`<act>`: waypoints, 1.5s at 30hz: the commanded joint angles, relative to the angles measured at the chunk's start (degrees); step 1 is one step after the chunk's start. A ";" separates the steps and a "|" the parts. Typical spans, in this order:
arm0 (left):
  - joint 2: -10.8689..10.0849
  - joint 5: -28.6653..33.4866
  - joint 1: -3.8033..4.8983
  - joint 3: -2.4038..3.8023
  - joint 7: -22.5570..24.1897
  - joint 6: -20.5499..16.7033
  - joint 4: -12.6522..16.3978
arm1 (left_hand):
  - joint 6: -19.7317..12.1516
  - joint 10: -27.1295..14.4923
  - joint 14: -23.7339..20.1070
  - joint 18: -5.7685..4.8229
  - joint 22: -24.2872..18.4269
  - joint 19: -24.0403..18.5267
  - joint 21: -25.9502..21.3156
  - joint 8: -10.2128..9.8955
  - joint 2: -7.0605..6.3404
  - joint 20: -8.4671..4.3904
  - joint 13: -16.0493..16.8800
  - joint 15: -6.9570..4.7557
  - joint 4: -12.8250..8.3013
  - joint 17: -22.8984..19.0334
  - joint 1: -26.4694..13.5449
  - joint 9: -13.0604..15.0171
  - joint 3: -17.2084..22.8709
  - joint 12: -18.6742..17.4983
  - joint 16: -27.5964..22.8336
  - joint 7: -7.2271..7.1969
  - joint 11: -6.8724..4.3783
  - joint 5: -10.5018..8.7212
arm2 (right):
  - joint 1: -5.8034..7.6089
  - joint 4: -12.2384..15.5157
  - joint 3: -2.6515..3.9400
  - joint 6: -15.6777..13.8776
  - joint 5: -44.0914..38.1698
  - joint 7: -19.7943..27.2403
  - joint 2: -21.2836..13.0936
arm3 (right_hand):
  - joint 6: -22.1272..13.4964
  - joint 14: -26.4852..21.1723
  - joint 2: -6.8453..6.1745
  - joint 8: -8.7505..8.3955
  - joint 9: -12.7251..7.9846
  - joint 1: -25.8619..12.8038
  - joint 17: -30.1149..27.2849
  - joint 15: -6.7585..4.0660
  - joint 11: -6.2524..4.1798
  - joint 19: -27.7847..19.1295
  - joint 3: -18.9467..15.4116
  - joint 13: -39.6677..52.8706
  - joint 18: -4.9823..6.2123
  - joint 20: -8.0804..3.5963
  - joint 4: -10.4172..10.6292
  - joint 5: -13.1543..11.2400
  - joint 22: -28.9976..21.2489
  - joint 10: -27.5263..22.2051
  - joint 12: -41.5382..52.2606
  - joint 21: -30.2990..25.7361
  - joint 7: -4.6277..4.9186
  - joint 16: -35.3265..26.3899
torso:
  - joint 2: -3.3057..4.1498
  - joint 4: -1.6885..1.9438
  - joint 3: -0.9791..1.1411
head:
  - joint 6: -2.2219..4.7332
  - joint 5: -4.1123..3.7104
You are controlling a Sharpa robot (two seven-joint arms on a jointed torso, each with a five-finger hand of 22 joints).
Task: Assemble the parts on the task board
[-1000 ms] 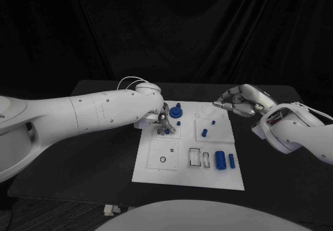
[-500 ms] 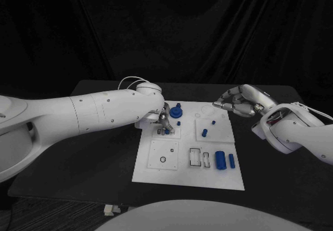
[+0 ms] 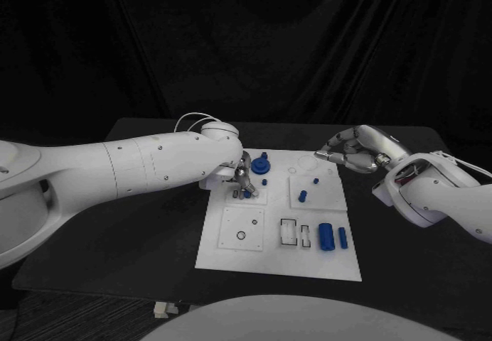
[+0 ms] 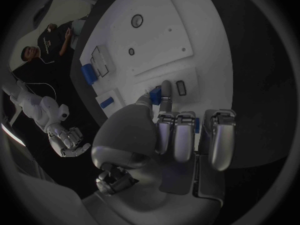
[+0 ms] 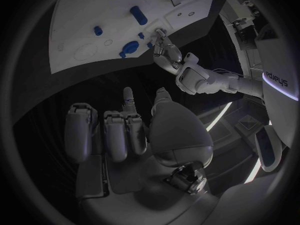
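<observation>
Currently the task board (image 3: 279, 231) lies mid-table, several parts (image 3: 327, 236) loose near its front edge, so assembly is partial; the left hand (image 3: 238, 177) pinches a small blue part (image 4: 155, 93) at the board's far-left corner; the right hand (image 3: 350, 150) hangs curled, holding nothing

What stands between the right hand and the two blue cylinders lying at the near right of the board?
A raised white plate with two small blue pegs. The right hand hovers off the task board's far right corner, holding nothing, and the blue cylinders lie nearer the robot with the plate and its pegs in between.
</observation>
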 commanded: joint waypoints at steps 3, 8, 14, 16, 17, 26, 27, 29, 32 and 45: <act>0.03 0.26 -0.22 -0.06 0.86 0.33 0.06 | 0.36 6.27 5.84 0.39 12.73 3.82 -0.22 -0.27 0.04 0.38 15.01 0.37 -0.12 15.08 0.18 0.15 0.62 -0.03 0.15 -0.05 -0.08 0.65 | -0.15 0.05 0.04 0.33 -0.33 -1.08 -0.02 | 0.19 6.10 -0.09 -0.14 -0.09 0.59 15.09 0.31 0.35 0.82 -0.33 15.05 0.29 0.34 0.10 0.22 11.66 5.98 0.20 -0.22 -0.05 0.17 | 0.04 0.01 -0.02 | -0.01 0.00; -0.08 0.26 -0.23 -0.06 0.86 0.16 0.10 | 0.40 6.27 5.84 0.38 12.79 3.87 -0.19 -0.34 -0.32 0.32 15.01 0.29 -0.45 15.08 0.90 0.29 1.27 -0.03 0.15 -0.13 -0.17 1.89 | -0.15 0.11 0.04 0.32 -0.33 -1.13 -0.08 | 0.19 6.10 -0.09 -0.14 -0.09 0.59 15.09 0.31 0.35 0.82 -0.33 15.05 0.29 0.34 0.10 0.22 11.66 5.98 0.20 -0.22 -0.05 0.17 | 0.02 0.00 -0.01 | -0.01 0.08; -0.24 0.26 -0.23 -0.06 0.83 0.18 0.24 | 0.73 6.27 5.84 0.37 12.83 3.89 -0.23 -0.54 -0.78 0.38 15.01 0.42 0.25 15.08 -2.27 0.66 0.53 -0.03 0.15 0.13 0.03 -5.72 | -0.15 0.13 0.04 0.27 -0.33 -1.12 -0.12 | 0.19 6.10 -0.09 -0.14 -0.09 0.59 15.09 0.31 0.35 0.82 -0.33 15.05 0.29 0.34 0.10 0.22 11.66 5.98 0.20 -0.22 -0.05 0.17 | 0.00 -0.02 0.00 | -0.01 0.08; -0.28 0.26 -0.24 -0.06 0.79 0.20 0.29 | 0.75 6.27 5.84 0.37 12.86 3.91 -0.23 -0.64 -0.81 0.42 15.01 0.45 0.27 15.08 -3.20 0.79 0.22 -0.03 0.15 0.18 0.07 -7.64 | -0.15 0.14 0.04 0.24 -0.33 -1.11 -0.12 | 0.19 6.10 -0.09 -0.14 -0.09 0.59 15.09 0.31 0.35 0.82 -0.33 15.05 0.29 0.34 0.10 0.22 11.66 5.98 0.20 -0.22 -0.05 0.17 | 0.01 -0.02 0.00 | -0.01 0.08; -0.30 0.26 -0.24 -0.06 0.76 0.23 0.31 | 0.74 6.27 5.84 0.38 12.85 3.89 -0.26 -0.72 -0.77 0.45 15.01 0.48 0.30 15.08 -4.07 0.88 -0.08 -0.03 0.15 0.21 0.11 -9.07 | -0.15 0.15 0.04 0.24 -0.33 -1.11 -0.12 | 0.17 6.10 -0.02 -0.16 -0.11 0.60 15.09 0.31 0.35 0.77 -0.41 15.05 0.31 0.33 0.12 0.29 11.63 5.98 0.20 -0.32 -0.05 0.17 | 0.00 -0.02 0.01 | -0.01 0.09; -0.86 0.26 -0.25 -0.06 0.48 -0.03 1.08 | 0.53 6.27 5.84 0.43 12.74 3.76 -0.42 -1.12 -0.89 0.56 15.01 0.60 0.41 15.08 -7.55 1.16 -1.64 -0.03 0.15 0.41 0.27 -13.27 | -0.16 0.19 0.04 0.17 -0.33 -1.07 -0.17 | 0.18 6.10 -0.01 -0.16 -0.11 0.59 15.08 0.31 0.35 0.77 -0.45 15.05 0.31 0.33 0.13 0.30 11.63 5.98 0.20 -0.32 -0.05 0.16 | -0.02 -0.02 -0.01 | -0.01 0.15; -1.05 0.26 -0.25 -0.07 0.44 -0.17 1.35 | 0.49 6.27 5.84 0.43 12.72 3.73 -0.44 -1.15 -0.93 0.56 15.01 0.61 0.39 15.08 -7.64 1.16 -1.70 -0.03 0.15 0.42 0.28 -13.28 | -0.16 0.18 0.04 0.17 -0.33 -1.06 -0.18 | 0.18 6.10 -0.01 -0.16 -0.11 0.59 15.08 0.31 0.35 0.77 -0.45 15.05 0.31 0.33 0.13 0.30 11.63 5.98 0.20 -0.32 -0.05 0.16 | 0.00 -0.02 -0.02 | -0.01 0.12; -1.26 0.26 -0.25 -0.07 0.43 -0.29 1.65 | 0.42 6.27 5.84 0.44 12.71 3.72 -0.46 -1.19 -1.06 0.56 15.01 0.61 0.32 15.08 -7.65 1.17 -1.78 -0.03 0.15 0.44 0.29 -13.30 | -0.17 0.17 0.04 0.16 -0.33 -1.05 -0.18 | 0.18 6.10 0.00 -0.16 -0.11 0.57 15.09 0.31 0.35 0.76 -0.48 15.05 0.32 0.33 0.14 0.30 11.62 5.98 0.20 -0.34 -0.05 0.17 | 0.01 -0.01 -0.01 | -0.01 0.14; -1.54 0.26 -0.25 -0.07 0.46 -0.41 1.99 | 0.32 6.27 5.84 0.44 12.71 3.72 -0.47 -1.27 -1.42 0.58 15.01 0.62 0.10 15.08 -7.44 1.20 -1.89 -0.03 0.15 0.44 0.30 -13.31 | -0.20 0.15 0.04 0.16 -0.33 -1.02 -0.16 | 0.18 6.10 0.00 -0.16 -0.11 0.57 15.09 0.31 0.35 0.76 -0.48 15.05 0.32 0.33 0.14 0.30 11.62 5.98 0.20 -0.34 -0.05 0.17 | 0.02 -0.01 0.00 | -0.01 0.18; -1.74 0.26 -0.39 -0.08 1.71 -1.11 2.08 | -0.28 6.27 5.84 0.48 12.67 3.63 -0.65 -1.87 -2.11 0.60 15.01 0.62 -2.68 15.08 -0.68 1.69 0.53 -0.03 0.15 0.41 0.29 -7.98 | -0.29 -0.01 0.04 0.34 -0.33 -1.01 -0.03 | 0.18 6.10 0.00 -0.16 -0.11 0.57 15.09 0.31 0.35 0.76 -0.48 15.05 0.32 0.33 0.14 0.30 11.62 5.98 0.20 -0.34 -0.05 0.17 | -0.03 0.00 0.00 | -0.01 0.35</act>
